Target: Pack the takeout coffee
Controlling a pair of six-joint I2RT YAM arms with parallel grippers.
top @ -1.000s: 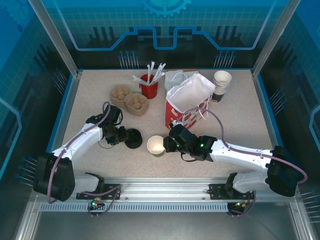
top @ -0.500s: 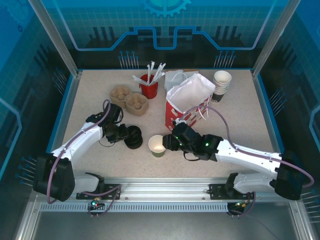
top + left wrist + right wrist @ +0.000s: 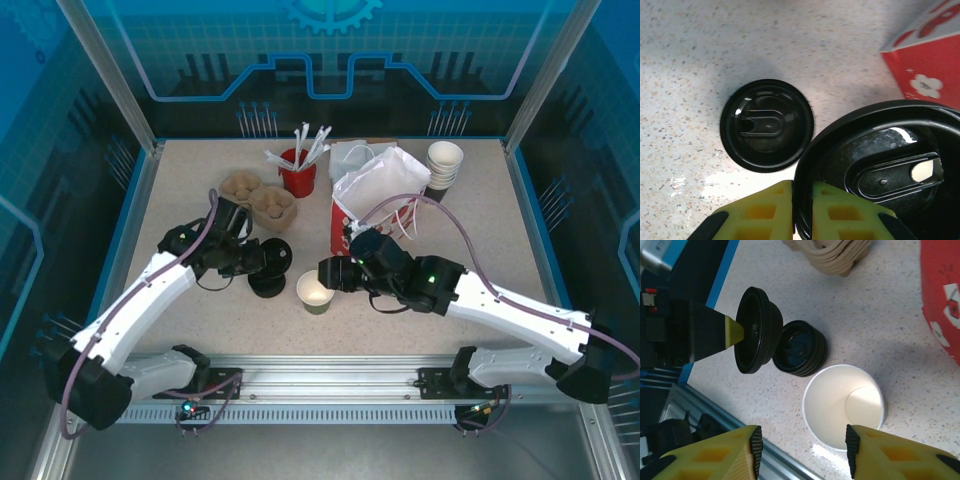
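The takeout coffee cup (image 3: 315, 292) stands upright and lidless on the table, its white inside (image 3: 844, 407) open to view. My right gripper (image 3: 328, 272) hovers just above it, open (image 3: 802, 450), touching nothing. My left gripper (image 3: 258, 258) is shut (image 3: 802, 210) on the rim of one black lid (image 3: 890, 165), held on edge above the table (image 3: 756, 330). A low stack of black lids (image 3: 767, 125) lies just beside it, left of the cup (image 3: 266, 285). The red-and-white paper bag (image 3: 375, 205) stands open behind the cup.
Cardboard cup carriers (image 3: 258, 198) sit behind the left gripper. A red holder of white stirrers (image 3: 298, 172) and a stack of lidless cups (image 3: 443, 165) stand at the back. The metal rail (image 3: 330, 380) runs along the near edge.
My right gripper has opened, let go of the cup and drawn up and back. My left gripper has lifted one lid off the stack and swung it up.
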